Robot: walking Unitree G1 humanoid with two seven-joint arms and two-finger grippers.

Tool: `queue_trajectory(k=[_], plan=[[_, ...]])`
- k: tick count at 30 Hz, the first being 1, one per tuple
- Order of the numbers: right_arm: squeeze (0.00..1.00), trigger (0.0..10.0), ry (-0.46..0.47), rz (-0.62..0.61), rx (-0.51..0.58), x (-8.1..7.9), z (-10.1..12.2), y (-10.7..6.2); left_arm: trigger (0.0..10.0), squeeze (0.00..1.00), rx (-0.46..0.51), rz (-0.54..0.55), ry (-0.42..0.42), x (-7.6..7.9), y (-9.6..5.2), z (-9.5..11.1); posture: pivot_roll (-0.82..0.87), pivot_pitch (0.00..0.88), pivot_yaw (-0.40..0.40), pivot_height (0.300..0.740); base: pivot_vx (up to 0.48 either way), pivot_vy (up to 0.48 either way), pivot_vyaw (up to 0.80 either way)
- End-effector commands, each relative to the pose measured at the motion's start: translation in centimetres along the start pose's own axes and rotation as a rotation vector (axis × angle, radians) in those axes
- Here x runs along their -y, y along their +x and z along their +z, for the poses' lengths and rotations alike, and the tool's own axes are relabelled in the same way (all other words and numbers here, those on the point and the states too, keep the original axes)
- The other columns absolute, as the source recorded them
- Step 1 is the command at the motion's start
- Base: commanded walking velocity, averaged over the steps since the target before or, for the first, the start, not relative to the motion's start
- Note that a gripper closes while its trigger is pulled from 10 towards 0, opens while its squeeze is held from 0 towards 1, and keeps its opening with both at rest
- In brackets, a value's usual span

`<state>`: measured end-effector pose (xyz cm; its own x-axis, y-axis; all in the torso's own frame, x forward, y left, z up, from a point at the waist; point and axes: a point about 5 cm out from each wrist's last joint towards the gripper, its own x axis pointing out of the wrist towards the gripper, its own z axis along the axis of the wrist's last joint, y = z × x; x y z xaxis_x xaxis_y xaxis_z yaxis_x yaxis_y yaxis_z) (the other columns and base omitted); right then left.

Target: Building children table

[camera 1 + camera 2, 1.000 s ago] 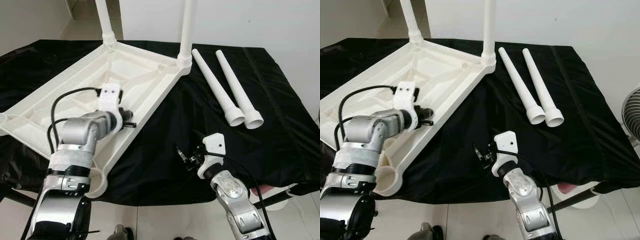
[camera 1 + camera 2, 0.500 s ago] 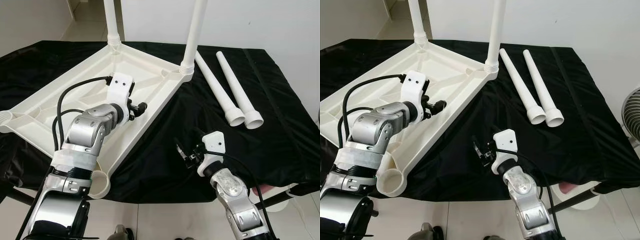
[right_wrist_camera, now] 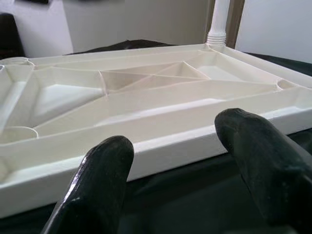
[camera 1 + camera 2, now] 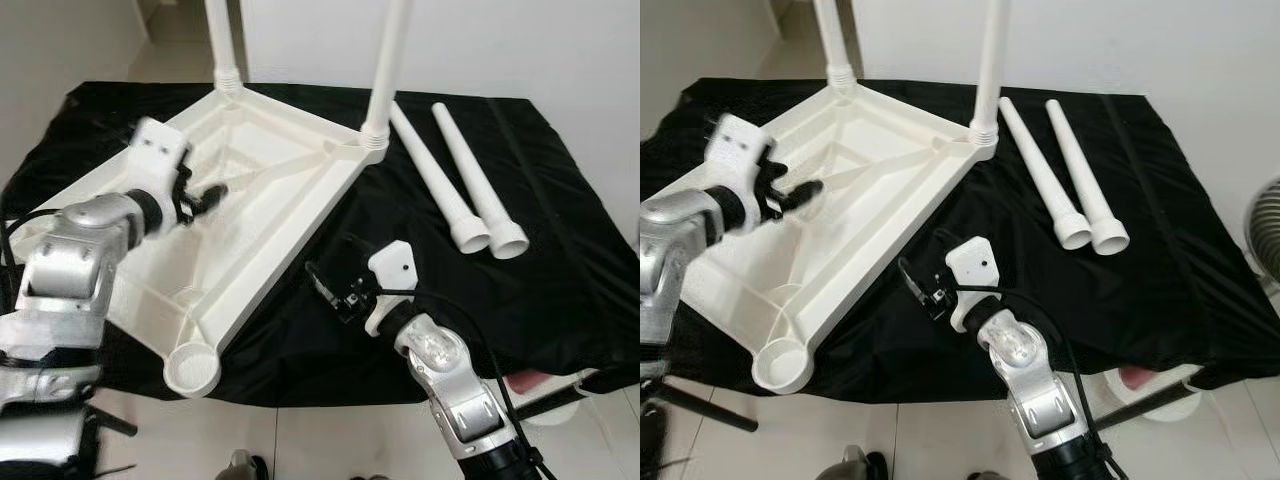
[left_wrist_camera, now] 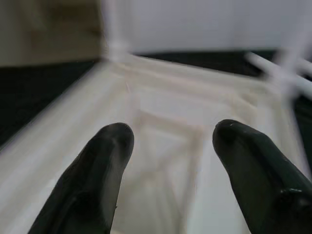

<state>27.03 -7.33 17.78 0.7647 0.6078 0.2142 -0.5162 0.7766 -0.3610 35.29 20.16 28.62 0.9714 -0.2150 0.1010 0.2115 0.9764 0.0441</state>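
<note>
Your left gripper (image 4: 205,193) hangs over the left half of the tabletop (image 4: 270,200), its two black fingers (image 5: 105,170) spread apart with nothing between them; from the left wrist the ribbed white underside shows through the gap, blurred.

There is one tabletop, white plastic, lying upside down on the black cloth (image 4: 560,250). It runs from a far corner near the middle of the scene to a near corner at the cloth's front edge. You can count two legs already standing in it: one (image 4: 222,45) at the far left corner and one (image 4: 385,70) at the far right corner, both upright. At the near corner an open round socket (image 4: 193,370) holds no leg. The fourth corner, on the left, sits behind your left arm and cannot be made out.

Right of the tabletop, your right gripper (image 4: 330,287) is low over the cloth, just beside the tabletop's long right edge and apart from it. Its fingers (image 3: 263,165) are also spread, holding nothing, and point at that edge.

Farther right, two loose legs (image 4: 465,185) lie flat on the cloth side by side, touching at their wide near ends, narrow ends toward the far side. That makes four legs in all.

No brand, label or writing can be read on anything.
</note>
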Motion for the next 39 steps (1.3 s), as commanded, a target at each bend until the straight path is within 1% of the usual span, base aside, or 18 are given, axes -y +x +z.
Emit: queue_trajectory(k=[1,2,3,5,6,7,9,10,11,13,15,18,19,21,26,28,33,39], plan=[[0.00,10.0,0.017,0.003,-0.010,-0.1,-0.2,-0.1,10.0,0.00,0.070,0.180,-0.085,-1.6,-0.1,0.5,0.01,0.130,0.017,0.740,0.000,0.000,0.00],[0.00,10.0,0.017,0.003,-0.010,-0.1,-0.2,-0.1,10.0,0.00,0.070,0.180,-0.085,-1.6,-0.1,0.5,0.01,0.130,0.017,0.740,0.000,0.000,0.00],[0.00,10.0,0.019,0.002,-0.012,-0.1,-0.3,0.0,10.0,0.00,0.105,0.237,-0.167,-2.3,0.0,0.9,0.01,0.130,0.017,0.740,0.000,0.000,0.00],[0.00,10.0,0.018,-0.001,-0.014,0.0,-0.3,0.0,10.0,0.00,0.119,0.260,-0.149,-3.0,0.0,1.2,0.00,0.131,0.017,0.740,0.000,0.000,0.00],[0.00,10.0,0.013,-0.013,-0.021,0.3,-0.4,-0.1,10.0,0.00,0.032,0.094,0.164,-3.1,-0.2,1.1,-0.01,0.133,0.022,0.740,0.000,0.000,0.00],[0.00,10.0,0.013,-0.013,-0.021,0.3,-0.4,-0.1,10.0,0.00,0.032,0.094,0.164,-3.1,-0.2,1.1,-0.01,0.133,0.022,0.740,0.000,0.000,0.00],[0.00,10.0,0.007,-0.020,-0.031,0.5,-0.5,-0.3,10.0,0.00,-0.178,-0.130,0.387,-2.7,-1.6,-1.5,-0.01,0.136,0.032,0.740,0.000,0.000,0.00],[0.00,10.0,0.007,-0.020,-0.031,0.5,-0.5,-0.3,10.0,0.00,-0.178,-0.130,0.387,-2.7,-1.6,-1.5,-0.01,0.136,0.032,0.740,0.000,0.000,0.00],[0.00,10.0,0.005,-0.024,-0.038,0.6,-0.6,-0.5,10.0,0.00,-0.254,-0.215,0.453,-2.7,-2.9,-2.9,-0.01,0.137,0.035,0.740,0.000,0.000,0.00],[0.00,10.0,0.004,-0.027,-0.043,0.6,-0.7,-0.6,10.0,0.00,-0.303,-0.273,0.493,-2.7,-3.8,-3.9,-0.01,0.137,0.035,0.740,0.000,0.000,0.00],[0.00,10.0,0.004,-0.027,-0.043,0.6,-0.7,-0.6,10.0,0.00,-0.303,-0.273,0.493,-2.7,-3.8,-3.9,-0.01,0.137,0.035,0.740,0.000,0.000,0.00],[0.00,10.0,0.000,-0.030,-0.049,0.8,-0.9,-0.7,10.0,0.00,-0.417,-0.416,0.514,-3.5,-7.2,-5.7,0.00,0.142,0.025,0.740,0.000,0.000,0.00],[0.00,10.0,0.000,-0.030,-0.049,0.8,-0.9,-0.7,10.0,0.00,-0.417,-0.416,0.514,-3.5,-7.2,-5.7,0.00,0.142,0.025,0.740,0.000,0.000,0.00],[0.00,10.0,0.001,-0.022,-0.047,0.8,-0.9,-0.6,10.0,0.00,-0.466,-0.515,0.519,-3.3,-9.0,-6.7,0.01,0.142,0.020,0.740,0.000,0.000,0.00],[0.00,10.0,0.002,-0.015,-0.044,0.7,-0.8,-0.4,10.0,0.00,-0.522,-0.601,0.529,-3.2,-10.2,-7.7,0.01,0.142,0.020,0.740,0.000,0.000,0.00],[0.00,10.0,0.004,-0.014,-0.043,0.7,-0.8,-0.3,10.0,0.00,-0.635,-0.657,0.625,-4.1,-11.4,-9.0,0.01,0.145,0.018,0.740,0.000,0.000,0.00],[0.00,10.0,0.007,-0.014,-0.043,0.7,-0.8,-0.3,10.0,0.00,-0.681,-0.686,0.654,-4.4,-12.0,-9.6,0.01,0.145,0.019,0.740,0.000,0.000,0.00],[0.00,10.0,0.006,-0.021,-0.040,0.7,-0.7,-0.3,10.0,0.00,-0.644,-0.749,0.647,-2.4,-11.6,-10.4,0.01,0.144,0.019,0.740,0.000,0.000,0.00]])
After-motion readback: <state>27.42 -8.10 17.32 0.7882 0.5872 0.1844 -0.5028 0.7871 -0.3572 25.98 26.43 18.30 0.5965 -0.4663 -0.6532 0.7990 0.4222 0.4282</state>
